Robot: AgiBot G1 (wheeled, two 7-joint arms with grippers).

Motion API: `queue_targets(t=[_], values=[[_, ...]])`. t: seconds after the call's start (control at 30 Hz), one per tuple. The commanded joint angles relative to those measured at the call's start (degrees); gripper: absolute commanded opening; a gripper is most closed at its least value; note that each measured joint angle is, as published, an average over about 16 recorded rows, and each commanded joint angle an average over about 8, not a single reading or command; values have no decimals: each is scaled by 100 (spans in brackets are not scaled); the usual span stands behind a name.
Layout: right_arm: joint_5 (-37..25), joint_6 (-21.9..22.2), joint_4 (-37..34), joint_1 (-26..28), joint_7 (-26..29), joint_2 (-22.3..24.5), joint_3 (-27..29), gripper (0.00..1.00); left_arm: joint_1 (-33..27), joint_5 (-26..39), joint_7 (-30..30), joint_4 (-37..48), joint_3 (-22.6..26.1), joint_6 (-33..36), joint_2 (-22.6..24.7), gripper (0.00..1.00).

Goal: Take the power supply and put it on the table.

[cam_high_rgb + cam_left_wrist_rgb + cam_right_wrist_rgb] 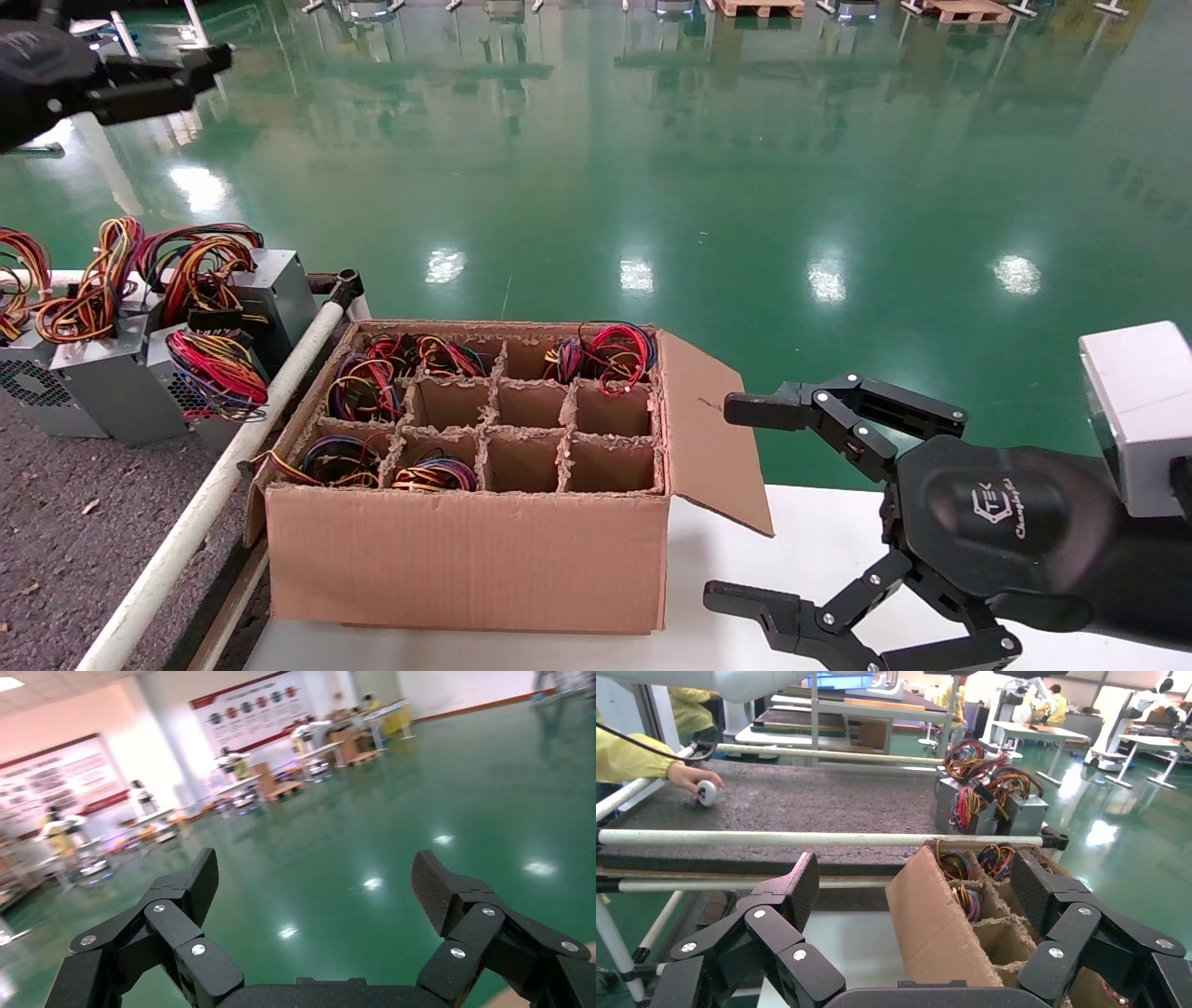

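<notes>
Several grey power supplies (121, 377) with looped red, yellow and orange wires stand on the dark grey table (56, 522) at the left. More wire bundles (365, 384) show in cells of the brown cardboard box (466, 559); the units under them are hidden. My right gripper (731, 503) hangs open just right of the box's side flap (712, 438), holding nothing. In the right wrist view that gripper (916, 878) faces the box's front wall, with box cells and wires (972, 899) behind. My left gripper (158, 84) is raised high at the far left, open (313, 878) and holding nothing, facing green floor.
A white round rail (223, 475) separates the table from the box. The box rests on a smooth white tabletop (801, 550). Across the table (807, 804), a person's hand (691, 776) holds a small white object (707, 792). Green floor lies beyond.
</notes>
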Motion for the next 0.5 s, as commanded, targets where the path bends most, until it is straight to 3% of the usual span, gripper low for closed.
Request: queue_targets(t=[0.03, 0.5], values=[[0, 0, 0, 0, 0, 0, 0, 100, 156, -80, -93, -207, -25, 147, -53, 100], [0, 0, 0, 0, 0, 0, 0, 100, 1242, -637, -742, -1653, -199, 1177, -422, 100]])
